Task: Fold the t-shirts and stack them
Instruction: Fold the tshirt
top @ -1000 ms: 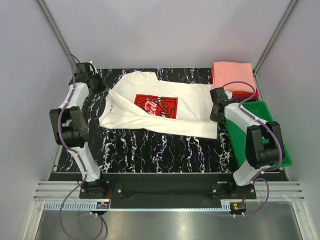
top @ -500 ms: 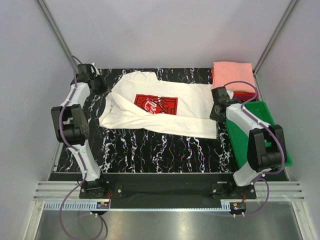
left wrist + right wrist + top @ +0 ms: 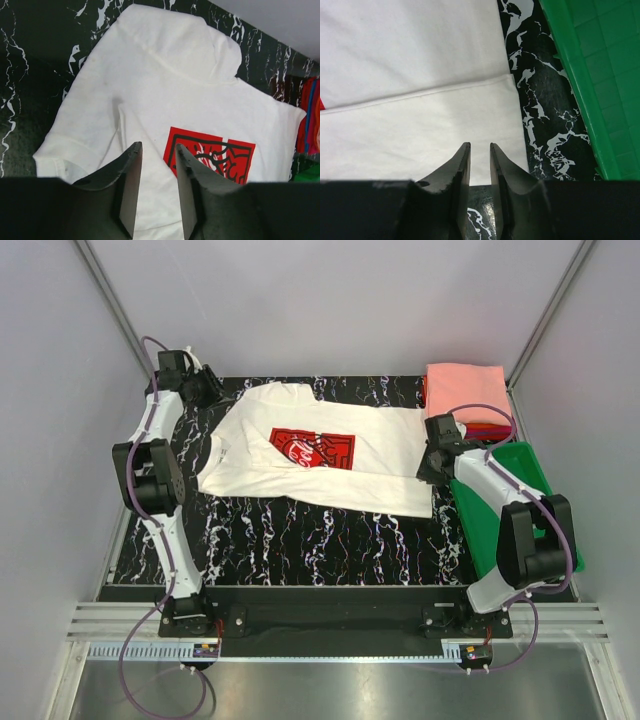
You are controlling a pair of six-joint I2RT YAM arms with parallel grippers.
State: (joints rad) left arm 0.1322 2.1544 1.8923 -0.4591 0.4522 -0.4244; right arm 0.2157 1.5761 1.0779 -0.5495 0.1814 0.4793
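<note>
While the white tee (image 3: pixel 320 455) lies spread face up across the far half of the table (image 3: pixel 300 530), its red print (image 3: pixel 312 448) showing and its near edge doubled over in a long fold, both arms reach out to its ends. At the table's far left corner the left gripper (image 3: pixel 205 390) sits just beside the tee's sleeve end; in the wrist view the left gripper (image 3: pixel 157 147) has its fingers (image 3: pixel 131 180) apart with nothing between them, and the tee (image 3: pixel 165 90) shows through the gap, the print (image 3: pixel 210 155) just right of the tips. Toward the table's right edge the right gripper (image 3: pixel 432 465) is at the tee's hem end, beside the tray (image 3: pixel 530 475). Its wrist view shows the right gripper (image 3: pixel 480 146) with fingers (image 3: pixel 461 170) a narrow slot apart, clamping nothing, their tips over the folded layer of the tee (image 3: pixel 420 135) close to its right edge; whether they touch the cloth I cannot tell. A strip of table separates that edge from the tray (image 3: pixel 590 60). At the far right corner a stack (image 3: pixel 465 390) of folded tees rests, a pink one on top.
</note>
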